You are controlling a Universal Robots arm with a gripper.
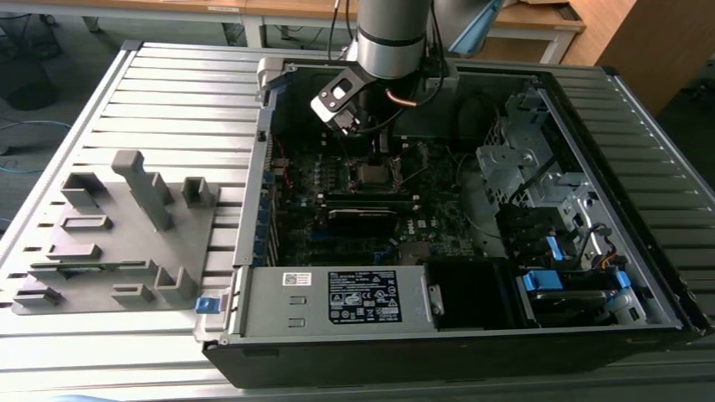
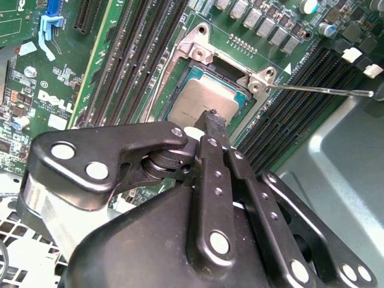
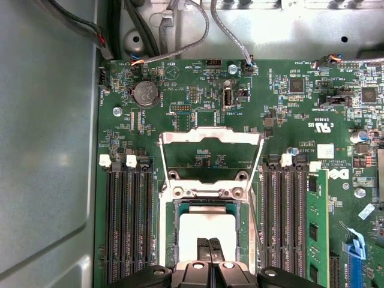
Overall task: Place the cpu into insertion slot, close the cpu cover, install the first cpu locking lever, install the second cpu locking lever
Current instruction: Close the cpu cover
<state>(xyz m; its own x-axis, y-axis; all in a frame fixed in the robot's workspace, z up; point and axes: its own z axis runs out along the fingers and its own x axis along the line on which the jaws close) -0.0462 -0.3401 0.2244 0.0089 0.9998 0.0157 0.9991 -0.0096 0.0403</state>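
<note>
Under closed hand (image 3: 210, 242), cpu (image 3: 204, 223) seated in insertion slot (image 2: 207, 71).

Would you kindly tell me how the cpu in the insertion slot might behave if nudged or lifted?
The cpu looks a thin, stiff plate, so probably light and unbending. Its smooth metal face may be slippery. Seated flat inside the insertion slot, it would likely resist sideways pushes.
</note>
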